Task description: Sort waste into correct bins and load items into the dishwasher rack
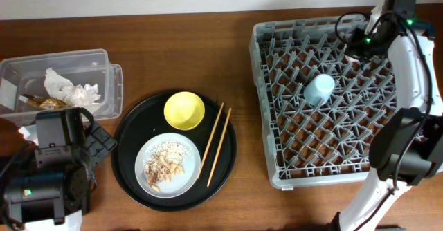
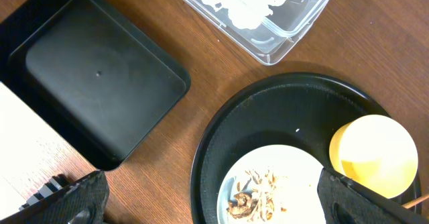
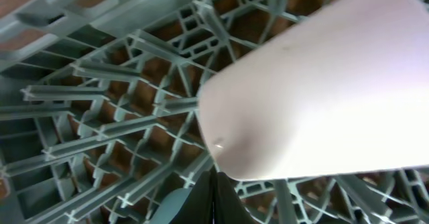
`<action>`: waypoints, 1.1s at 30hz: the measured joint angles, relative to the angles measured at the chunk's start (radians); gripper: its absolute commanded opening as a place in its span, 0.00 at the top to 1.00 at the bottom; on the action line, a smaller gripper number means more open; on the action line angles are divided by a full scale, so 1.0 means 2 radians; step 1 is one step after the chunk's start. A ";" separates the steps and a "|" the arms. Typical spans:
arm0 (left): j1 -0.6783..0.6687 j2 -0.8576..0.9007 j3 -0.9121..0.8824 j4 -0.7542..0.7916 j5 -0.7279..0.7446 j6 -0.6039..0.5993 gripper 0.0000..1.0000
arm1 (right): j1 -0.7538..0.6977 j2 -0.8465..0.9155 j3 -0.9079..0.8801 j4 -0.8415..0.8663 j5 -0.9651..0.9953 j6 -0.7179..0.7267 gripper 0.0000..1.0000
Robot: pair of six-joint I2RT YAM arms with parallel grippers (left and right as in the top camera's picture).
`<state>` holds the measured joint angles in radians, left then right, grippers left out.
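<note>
Beside pink cup (image 3: 315, 83), not holding it, right hand (image 1: 365, 43) clamped over rack (image 3: 100, 103); left hand (image 2: 214, 207) spread wide, empty.

Brown wood-grain surface (image 1: 173, 58). Large square grey plastic rack (image 1: 266, 106), an open lattice pattern with brown showing through its gaps. Light-blue cup (image 1: 319, 89); pale pink cup (image 3: 315, 83), plain and unpatterned. Large round black tray (image 1: 128, 148). Small yellow bowl (image 1: 184, 111). Round pale-grey plate (image 1: 185, 176) speckled with beige and tan food scraps (image 1: 163, 167). Pair of light wooden chopsticks (image 1: 211, 142). Clear rectangular plastic tub (image 1: 114, 93); crumpled white tissue (image 1: 69, 87); gold-brown wrapper (image 1: 43, 102). Shallow black rectangular bin (image 2: 100, 83), matte and uniform.
</note>
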<state>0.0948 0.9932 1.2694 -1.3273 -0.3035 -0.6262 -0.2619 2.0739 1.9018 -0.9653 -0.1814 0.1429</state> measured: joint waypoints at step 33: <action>0.000 0.000 0.000 0.000 0.000 0.000 0.01 | -0.048 0.054 0.075 0.022 -0.043 0.080 0.93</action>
<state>0.0948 0.9928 1.2694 -1.3277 -0.3035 -0.6262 -0.3580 2.1826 2.0525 -0.9207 -0.2672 0.3027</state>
